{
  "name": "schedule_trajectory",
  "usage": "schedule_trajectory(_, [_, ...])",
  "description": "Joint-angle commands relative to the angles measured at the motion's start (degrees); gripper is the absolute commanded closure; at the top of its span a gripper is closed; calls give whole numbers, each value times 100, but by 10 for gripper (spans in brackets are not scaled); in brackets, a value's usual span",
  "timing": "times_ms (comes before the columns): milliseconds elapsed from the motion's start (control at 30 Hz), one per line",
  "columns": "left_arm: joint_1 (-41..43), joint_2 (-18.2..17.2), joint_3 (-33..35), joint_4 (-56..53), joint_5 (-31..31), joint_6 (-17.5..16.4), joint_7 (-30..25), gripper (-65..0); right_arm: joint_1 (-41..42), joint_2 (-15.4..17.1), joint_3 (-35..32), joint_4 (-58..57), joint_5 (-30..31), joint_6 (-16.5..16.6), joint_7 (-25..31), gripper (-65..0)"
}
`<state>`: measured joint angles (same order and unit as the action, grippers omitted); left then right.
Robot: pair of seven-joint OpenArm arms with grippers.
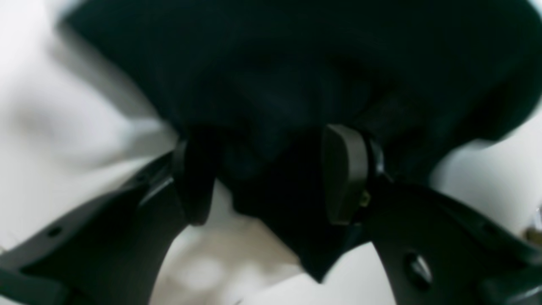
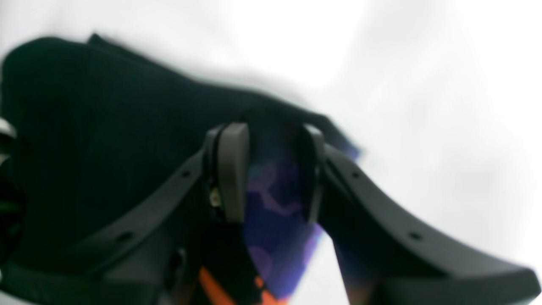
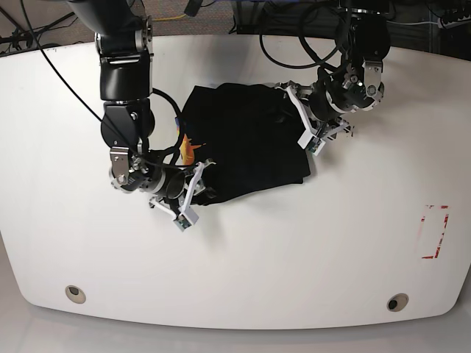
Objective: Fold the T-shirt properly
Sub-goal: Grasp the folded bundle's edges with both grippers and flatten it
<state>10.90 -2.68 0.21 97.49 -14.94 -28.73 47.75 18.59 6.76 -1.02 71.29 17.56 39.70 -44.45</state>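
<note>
The T-shirt (image 3: 246,143) was soft, matt black cloth, bunched into limp folds, with a purple and orange printed patch (image 2: 275,220) showing a smoother sheen. The table (image 3: 309,257) was a smooth white surface with a faint gloss. Both the left hand (image 1: 271,173) and the right hand (image 2: 271,173) looked like matt dark plastic, their pads (image 1: 345,173) smooth

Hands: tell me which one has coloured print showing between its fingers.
The right hand: purple and orange print on the T-shirt shows between its fingers. The left hand has only plain black fabric between its own.
</note>
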Motion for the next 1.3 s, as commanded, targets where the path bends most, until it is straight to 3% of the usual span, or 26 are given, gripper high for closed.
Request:
schedule_trajectory(0, [-276,-220,-8,-444,74,-24,-93,-358,0,137,27,-74,-20,30,352,-181])
schedule_trajectory(167, [-760,-554,10,-1297,83,-24,-419,-358,-219,260,9,-56,-55,30,511,-181])
schedule_trajectory(433, [-1806,-880,441,-2228,101,3,-436,-358,-949,524,9,550,-64,30,519,-181])
schedule_trajectory(700, [-2782,-871,590,-3301,92,-15,-885,-358,-1767,225,1,1755,-64,30,502,-181])
schedule_trajectory(900, [-2852,-871,520,-2694,57,-15,-1025,-358,-1855,-153,-166,1957,-64,30,493,-181])
schedule_trajectory(1133, [-2281,-827,-324,-901,65,-15,-999,-358,-1881,-180,-421,2986,-55,30,-149,-181])
schedule_trajectory(1267, [-1788,-827,-342,-66,65,-15,-990,-358,-1846,-162,-404,3452,-64,30,-500,-181])
